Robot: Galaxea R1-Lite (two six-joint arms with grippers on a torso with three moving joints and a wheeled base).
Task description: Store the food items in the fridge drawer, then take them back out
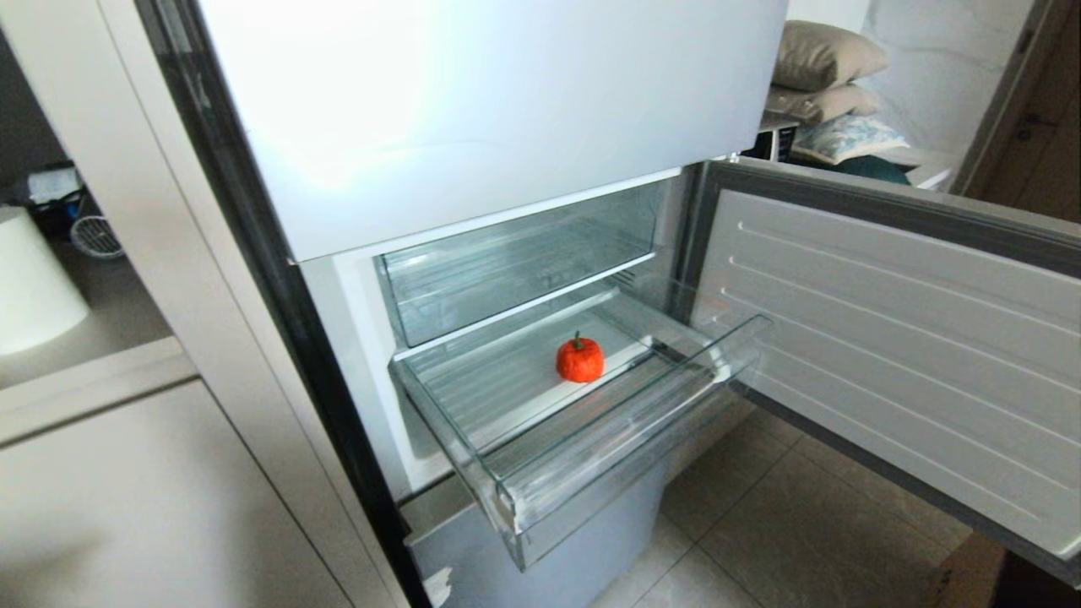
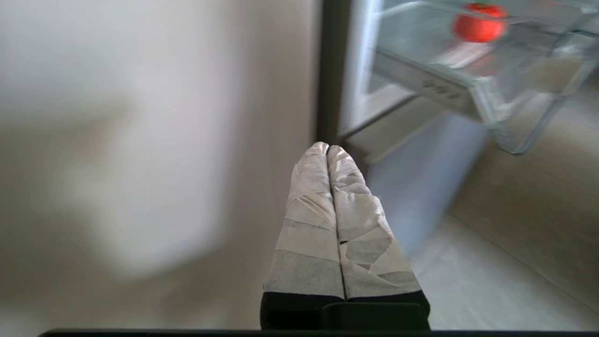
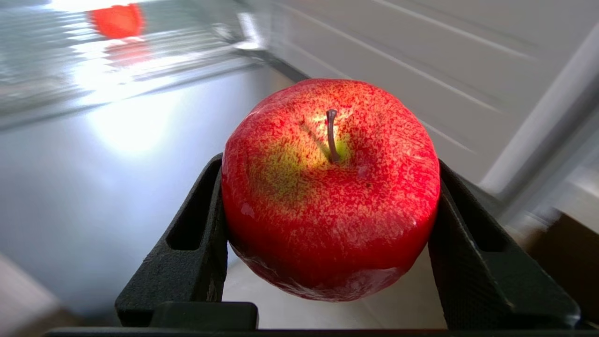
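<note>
Fingers of black ribbed plastic clamp a glossy speckled apple; taped left fingers pressed together.

Home interior, kitchen corner: tall fridge with lower door swung open beside pale cabinet panels, tiled floor, cushions stacked in the room beyond.

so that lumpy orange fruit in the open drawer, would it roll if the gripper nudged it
Probably a little. The orange fruit is roundish and rests on the drawer's ribbed clear floor, so a nudge could set it rolling. Its bumpy skin and the ribs may stop it soon. It looks firm enough to hold its shape, though its weight can't be judged.
</note>
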